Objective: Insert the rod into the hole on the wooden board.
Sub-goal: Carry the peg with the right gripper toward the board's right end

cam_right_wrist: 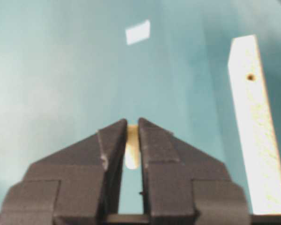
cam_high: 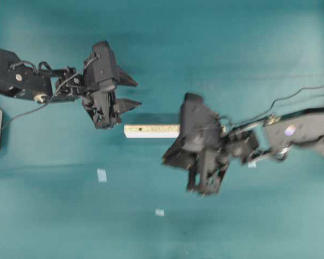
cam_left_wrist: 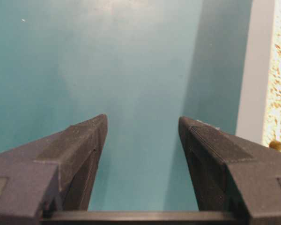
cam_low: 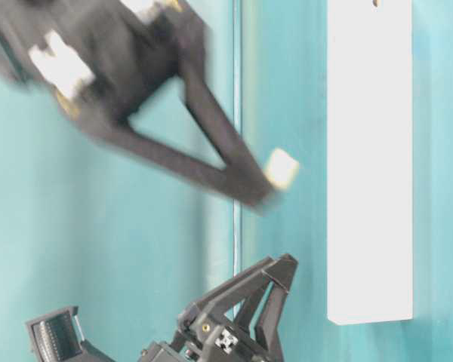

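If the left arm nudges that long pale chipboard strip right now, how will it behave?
The long pale chipboard strip lies flat on the teal table, so it would probably slide or pivot rather than tip. Its thick, straight edge in the table-level view suggests it is stiff. Nothing pins it down: the left tool is open beside it, so even a light push may shift the small dark hole.

The black left gripper (cam_high: pixel 130 93) sits at about ten o'clock in the overhead view. Its two fingers (cam_left_wrist: pixel 79 150) are spread wide apart and point toward three o'clock, with nothing between them. The black right gripper (cam_right_wrist: pixel 132 140) is blurry in the overhead view. Its jaws are pinched tight on the tiny cream wooden rod (cam_right_wrist: pixel 131 151).
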`<state>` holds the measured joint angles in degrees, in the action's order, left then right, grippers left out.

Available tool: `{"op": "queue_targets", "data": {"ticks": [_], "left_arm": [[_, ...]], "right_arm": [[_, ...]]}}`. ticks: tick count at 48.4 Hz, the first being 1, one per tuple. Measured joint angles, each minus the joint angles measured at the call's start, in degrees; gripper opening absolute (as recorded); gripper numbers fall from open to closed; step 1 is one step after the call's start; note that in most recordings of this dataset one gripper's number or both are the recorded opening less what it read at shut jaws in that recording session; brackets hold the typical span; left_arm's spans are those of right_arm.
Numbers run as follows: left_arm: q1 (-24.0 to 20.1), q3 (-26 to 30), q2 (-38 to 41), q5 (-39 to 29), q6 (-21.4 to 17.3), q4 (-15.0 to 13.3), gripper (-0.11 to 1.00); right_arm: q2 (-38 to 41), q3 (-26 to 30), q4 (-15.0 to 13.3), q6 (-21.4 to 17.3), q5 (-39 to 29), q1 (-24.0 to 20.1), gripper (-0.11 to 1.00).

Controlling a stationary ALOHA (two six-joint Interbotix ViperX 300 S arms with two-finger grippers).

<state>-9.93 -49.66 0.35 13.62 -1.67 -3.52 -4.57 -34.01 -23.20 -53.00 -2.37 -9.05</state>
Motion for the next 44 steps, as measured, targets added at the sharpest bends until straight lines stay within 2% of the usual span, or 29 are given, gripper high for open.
{"op": "queue_targets", "data": {"ticks": [23, 35, 44], "left_arm": [[1.85, -1.23, -1.32, 0.09, -0.09, 0.0, 0.72], [2.46, -2.55, -6.06, 0.0, -0.18, 0.0, 0.72], [5.1, -3.52, -10.63, -0.44, -0.18, 0.09, 0.73]], "right_arm": [[-10.02, -13.8, -0.26, 0.53, 14.68, 9.4, 0.1], [-12.13, -15.56, -0.26, 0.88, 16.44, 10.37, 0.1], [-12.13, -15.56, -0.26, 0.88, 16.61, 10.55, 0.1]]}}
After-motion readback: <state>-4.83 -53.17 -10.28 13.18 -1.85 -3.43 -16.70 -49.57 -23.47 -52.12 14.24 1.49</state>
